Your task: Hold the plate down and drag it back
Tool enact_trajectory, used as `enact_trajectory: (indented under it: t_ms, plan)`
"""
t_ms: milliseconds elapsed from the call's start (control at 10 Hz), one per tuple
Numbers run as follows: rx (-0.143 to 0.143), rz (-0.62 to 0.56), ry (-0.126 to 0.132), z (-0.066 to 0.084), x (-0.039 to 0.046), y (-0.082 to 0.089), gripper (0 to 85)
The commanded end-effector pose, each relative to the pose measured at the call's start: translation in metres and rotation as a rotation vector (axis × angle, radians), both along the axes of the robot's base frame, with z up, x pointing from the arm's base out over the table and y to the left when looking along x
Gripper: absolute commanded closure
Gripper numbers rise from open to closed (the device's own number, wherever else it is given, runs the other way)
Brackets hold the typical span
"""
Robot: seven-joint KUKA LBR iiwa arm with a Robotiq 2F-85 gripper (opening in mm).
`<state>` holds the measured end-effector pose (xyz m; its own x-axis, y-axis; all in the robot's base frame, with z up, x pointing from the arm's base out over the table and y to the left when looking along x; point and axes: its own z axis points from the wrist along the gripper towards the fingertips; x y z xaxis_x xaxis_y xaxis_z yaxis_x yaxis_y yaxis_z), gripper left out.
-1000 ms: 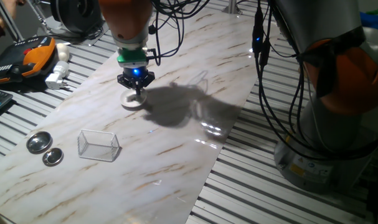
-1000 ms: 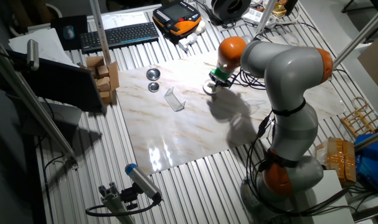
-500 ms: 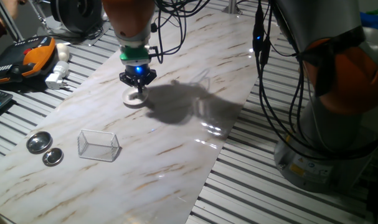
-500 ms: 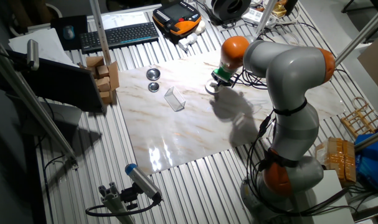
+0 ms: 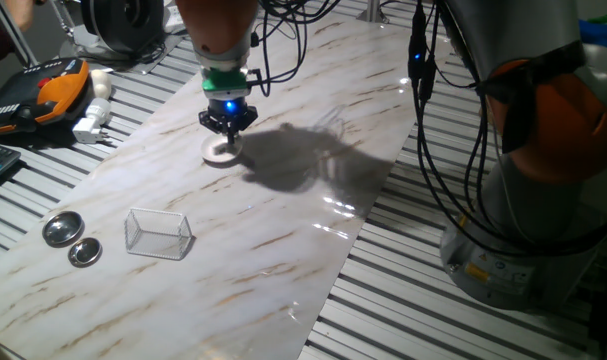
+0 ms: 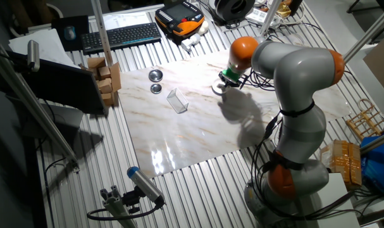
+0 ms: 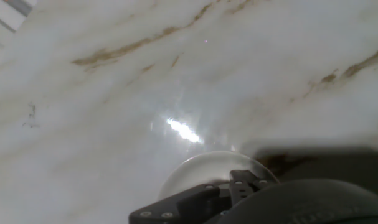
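Observation:
The plate [image 5: 220,152] is a small round white dish on the marble board, under my gripper [image 5: 228,130]. The gripper points straight down with its fingertips pressed together onto the plate's top. It rests on the plate and does not clasp it. In the other fixed view the plate [image 6: 219,88] lies under the gripper [image 6: 228,80] near the board's far side. In the hand view the plate [image 7: 195,171] shows as a pale disc just beyond the dark fingertips [image 7: 243,184].
A clear wire-framed box [image 5: 158,233] and two shiny metal lids [image 5: 63,229] [image 5: 84,252] lie at the board's near left. An orange device [image 5: 58,88] and a white plug [image 5: 91,125] sit off the board's left edge. Cables hang above the board's far end.
The gripper has slid up and to the right across the board in the fixed view, and the plate has moved along with it under the fingertips.

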<state>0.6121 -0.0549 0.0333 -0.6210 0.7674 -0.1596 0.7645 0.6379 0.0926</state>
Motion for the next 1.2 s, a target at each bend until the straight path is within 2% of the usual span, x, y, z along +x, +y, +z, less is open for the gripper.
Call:
enact_trajectory:
  t_ms: [0,700,1100]
  plan:
    - [-0.003,0.001,-0.003,0.0,-0.0005,-0.002,85.0]
    - [-0.013,0.014,-0.01,0.001,-0.0024,-0.018,85.0]
    - [-0.01,0.021,-0.008,0.001,-0.0006,-0.028,85.0]
